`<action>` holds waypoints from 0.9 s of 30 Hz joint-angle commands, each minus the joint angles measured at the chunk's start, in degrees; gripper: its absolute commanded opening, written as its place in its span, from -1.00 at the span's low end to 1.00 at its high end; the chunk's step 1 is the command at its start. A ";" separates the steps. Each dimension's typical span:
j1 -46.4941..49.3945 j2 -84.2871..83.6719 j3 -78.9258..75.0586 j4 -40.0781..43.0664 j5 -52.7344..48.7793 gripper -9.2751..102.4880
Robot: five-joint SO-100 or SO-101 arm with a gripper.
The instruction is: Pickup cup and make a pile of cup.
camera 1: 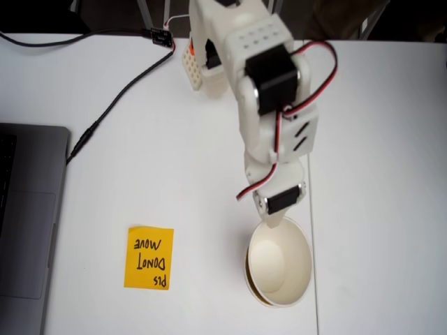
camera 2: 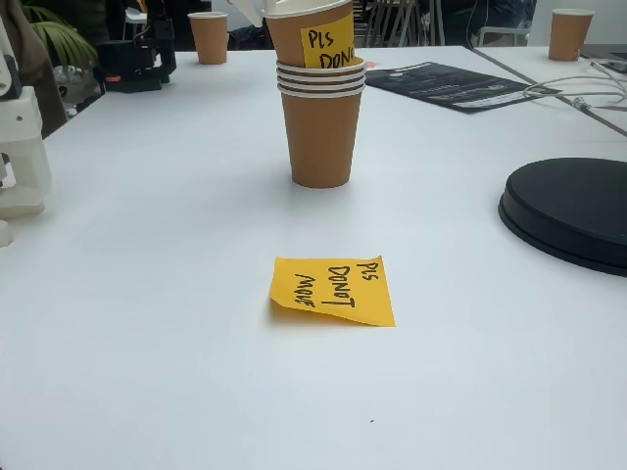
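Brown paper cup point(camera 2: 312, 34) sitting nested on top of the pile of cup point(camera 2: 321, 127), behind the orange note point(camera 2: 331, 290). Touching the rim with the gripper point(camera 1: 274, 222); cannot tell if clenched.

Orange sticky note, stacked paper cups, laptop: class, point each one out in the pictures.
orange sticky note point(camera 2: 333, 288): fixed view, middle of the paper.
stacked paper cups point(camera 2: 321, 137): fixed view, bottom cup's outer wall.
laptop point(camera 1: 28, 244): fixed view, palm rest beside the trackpad.

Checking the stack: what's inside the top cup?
Overhead, the cup mouth shows bare white wall and bottom. The pincer hangs over its near rim and hides that bit. From the side, the pile walls hide the inside.
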State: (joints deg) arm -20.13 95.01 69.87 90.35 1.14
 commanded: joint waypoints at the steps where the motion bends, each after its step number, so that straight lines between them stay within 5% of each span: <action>1: -0.18 0.53 -3.25 -0.26 0.88 -0.50; 27: 0.97 1.93 -2.29 -0.18 0.88 -0.36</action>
State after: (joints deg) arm -20.13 95.01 69.87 90.35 1.14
